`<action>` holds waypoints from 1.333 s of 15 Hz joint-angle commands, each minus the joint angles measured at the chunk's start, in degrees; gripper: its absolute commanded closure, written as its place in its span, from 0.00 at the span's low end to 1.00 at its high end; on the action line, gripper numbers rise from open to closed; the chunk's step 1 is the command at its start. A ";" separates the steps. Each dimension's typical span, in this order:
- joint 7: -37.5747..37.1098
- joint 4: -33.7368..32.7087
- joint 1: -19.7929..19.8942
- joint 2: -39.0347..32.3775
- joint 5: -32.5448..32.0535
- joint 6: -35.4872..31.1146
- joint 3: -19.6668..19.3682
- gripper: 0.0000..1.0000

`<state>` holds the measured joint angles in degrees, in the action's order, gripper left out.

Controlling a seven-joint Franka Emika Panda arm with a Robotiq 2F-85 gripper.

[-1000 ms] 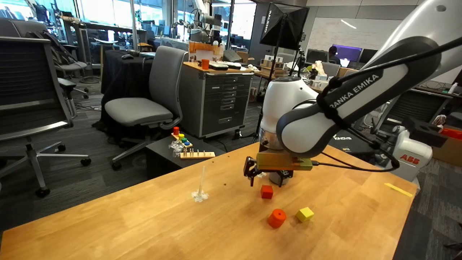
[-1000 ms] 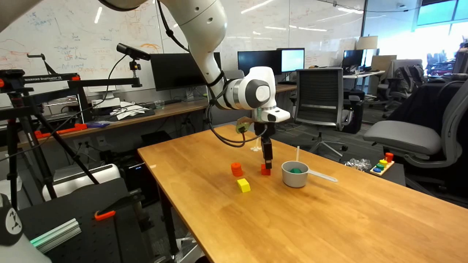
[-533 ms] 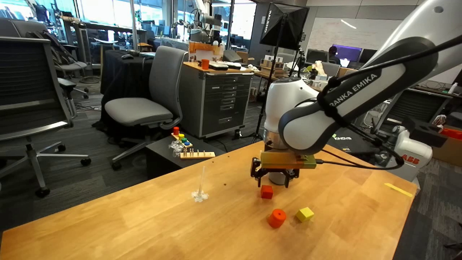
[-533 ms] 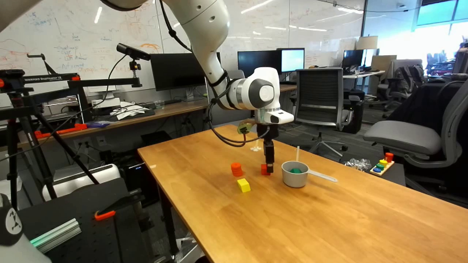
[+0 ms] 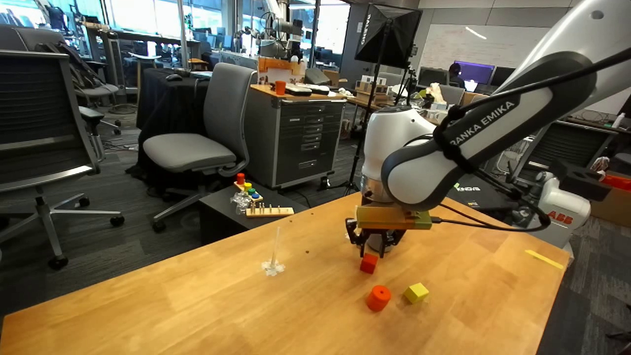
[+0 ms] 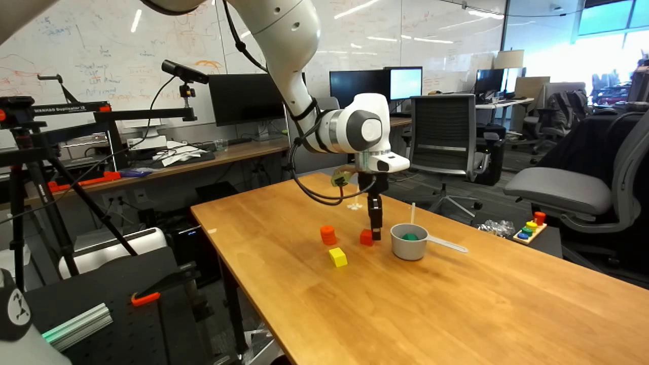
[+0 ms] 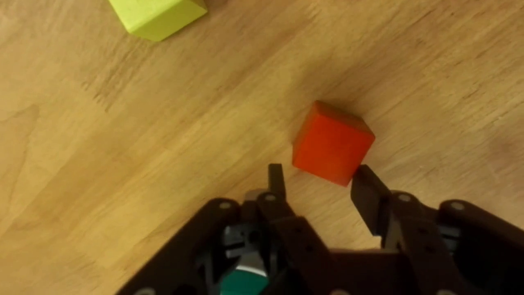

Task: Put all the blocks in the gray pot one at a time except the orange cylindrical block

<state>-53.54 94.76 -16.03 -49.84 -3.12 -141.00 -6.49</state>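
Your likely target is the red block (image 7: 333,147): on the table (image 6: 431,304), just ahead of your gripper (image 7: 318,180) in the wrist view, on the side away from the gray pot (image 6: 408,251). Jaws part-way apart, nothing clamped. One fingertip (image 7: 366,188) overlaps the block's near corner, can't tell if touching; the other fingertip (image 7: 276,180) stands clear. Cube-like, no long axis, faces askew to your closing line. You'd probably want to shift onto it and turn a bit, else squeezing may nip a corner and shove it away. Dark green block (image 6: 409,236) in pot. Yellow block (image 6: 338,257) on table, still to do; orange cylindrical block (image 6: 328,235), leave out.
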 commanded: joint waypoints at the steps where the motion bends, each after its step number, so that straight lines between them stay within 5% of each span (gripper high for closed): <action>1: 1.89 -0.09 1.92 -0.09 1.92 -1.90 1.44 0.47; 8: 0.02 0.99 1.62 0.54 3.26 -3.31 1.26 0.01; 14: -7.13 0.19 -2.33 -0.81 4.42 -8.94 0.37 0.00; 20: -17.09 1.59 -6.15 -0.17 4.95 -7.90 0.53 0.00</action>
<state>-66.51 95.11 -20.27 -51.12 0.76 -148.99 -5.41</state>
